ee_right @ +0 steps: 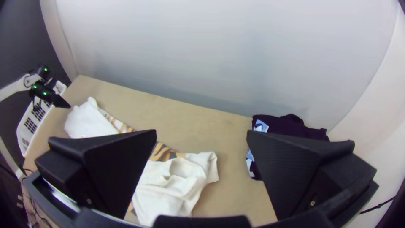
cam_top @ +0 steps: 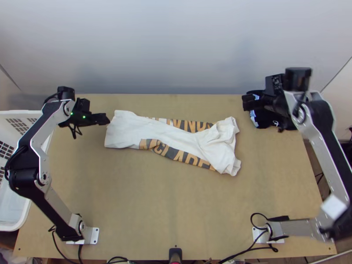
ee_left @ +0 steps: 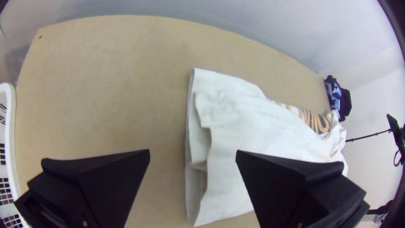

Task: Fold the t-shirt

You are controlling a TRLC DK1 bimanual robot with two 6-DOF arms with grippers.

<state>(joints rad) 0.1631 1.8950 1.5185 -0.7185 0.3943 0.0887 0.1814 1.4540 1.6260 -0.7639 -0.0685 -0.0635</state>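
Note:
A white t-shirt point(cam_top: 163, 136) with orange and grey print lies across the table's middle, its sides folded inward to a long strip, the right end rumpled. Beside its left end is my left gripper point(cam_top: 107, 119); in the left wrist view the left gripper point(ee_left: 193, 154) stands open, the shirt's layered edge point(ee_left: 202, 147) between and beyond its fingers. My right gripper point(cam_top: 246, 102) is above the back right of the table, apart from the shirt. In the right wrist view the right gripper point(ee_right: 201, 135) is open, holding nothing, with the shirt's bunched end point(ee_right: 168, 185) beyond it.
A dark garment with blue patches point(ee_right: 291, 126) lies at the table's back right, by the right gripper. A white plastic basket point(cam_top: 13, 224) stands at the left edge. Cables run along the near edge, and bare wood point(cam_top: 176, 207) lies in front of the shirt.

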